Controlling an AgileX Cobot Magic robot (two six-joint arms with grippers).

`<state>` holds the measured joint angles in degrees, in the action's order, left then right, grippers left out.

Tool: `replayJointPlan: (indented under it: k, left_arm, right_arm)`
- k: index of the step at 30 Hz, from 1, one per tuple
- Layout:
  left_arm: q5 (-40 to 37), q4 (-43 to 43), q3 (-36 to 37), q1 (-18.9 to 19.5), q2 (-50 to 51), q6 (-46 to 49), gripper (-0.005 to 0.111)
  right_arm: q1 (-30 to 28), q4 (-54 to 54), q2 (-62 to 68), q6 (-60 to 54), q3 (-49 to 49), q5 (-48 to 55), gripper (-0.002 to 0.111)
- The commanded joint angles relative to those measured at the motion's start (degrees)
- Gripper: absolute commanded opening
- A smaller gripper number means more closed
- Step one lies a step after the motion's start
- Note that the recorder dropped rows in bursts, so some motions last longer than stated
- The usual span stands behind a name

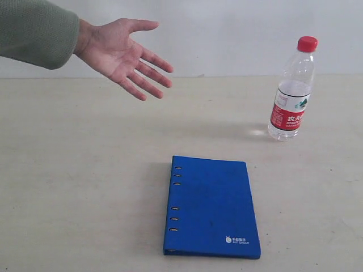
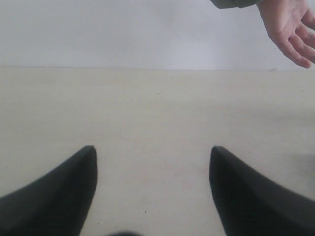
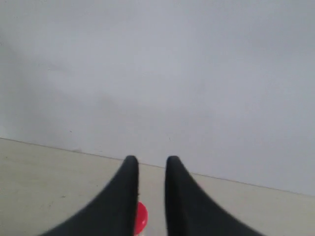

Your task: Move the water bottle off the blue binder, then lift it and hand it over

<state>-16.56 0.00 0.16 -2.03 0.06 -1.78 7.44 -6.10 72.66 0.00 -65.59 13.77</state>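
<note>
The water bottle (image 1: 292, 90) stands upright on the table at the back right, red cap on top, apart from the binder. The blue binder (image 1: 211, 207) lies flat near the front edge with nothing on it. Neither gripper shows in the exterior view. My left gripper (image 2: 152, 150) is open wide over bare table. My right gripper (image 3: 151, 160) has its jaws a narrow gap apart with nothing between them; the bottle's red cap (image 3: 141, 218) peeks out below, beside one finger.
A person's open hand (image 1: 122, 54), palm up, in a green sleeve, reaches in over the back left of the table; it also shows as the hand (image 2: 290, 27) in the left wrist view. A white wall stands behind the beige table (image 1: 85, 170).
</note>
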Motion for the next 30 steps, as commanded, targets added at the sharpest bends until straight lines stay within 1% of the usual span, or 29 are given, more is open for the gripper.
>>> replayJointPlan:
  k: [1, 4, 8, 10, 13, 15, 20, 24, 28, 30]
  left_arm:
    - [0.24, 0.00, -0.16, 0.14, -0.06, 0.19, 0.062]
    - [0.24, 0.00, -0.16, 0.14, -0.06, 0.19, 0.062]
    - [0.24, 0.00, -0.16, 0.14, -0.06, 0.19, 0.062]
    - [0.24, 0.00, -0.16, 0.14, -0.06, 0.19, 0.062]
    - [0.24, 0.00, -0.16, 0.14, -0.06, 0.19, 0.062]
    - [0.24, 1.33, -0.16, 0.14, -0.06, 0.19, 0.062]
    - [0.24, 1.33, -0.16, 0.14, -0.06, 0.19, 0.062]
    - [0.24, 1.45, -0.16, 0.14, -0.06, 0.19, 0.062]
    - [0.24, 1.45, -0.16, 0.14, -0.06, 0.19, 0.062]
    - [1.19, 2.56, -0.16, 0.14, -0.06, 2.75, 0.062]
  right_arm:
    - [-0.29, -0.26, -4.96, -0.91, 0.82, 6.69, 0.000]
    - [-0.29, 1.07, -8.51, 0.00, 5.38, 5.88, 0.000]
    - [0.10, 7.84, -14.45, 0.00, 16.27, 0.54, 0.000]
    - [0.58, 9.81, -16.82, 0.00, 20.24, 1.62, 0.000]
    - [2.84, 10.49, -19.65, -0.57, 27.91, 1.62, 0.000]
    - [5.99, 13.10, -21.44, -0.57, 33.80, -1.27, 0.000]
    - [13.03, 15.68, -21.22, -0.57, 38.65, 1.41, 0.000]
    - [18.50, 16.24, -20.24, -0.57, 41.22, 0.27, 0.000]
    - [21.74, 16.24, -18.59, -0.45, 41.80, 0.18, 0.000]
    - [21.86, 16.24, -17.08, -0.45, 41.80, -0.68, 0.000]
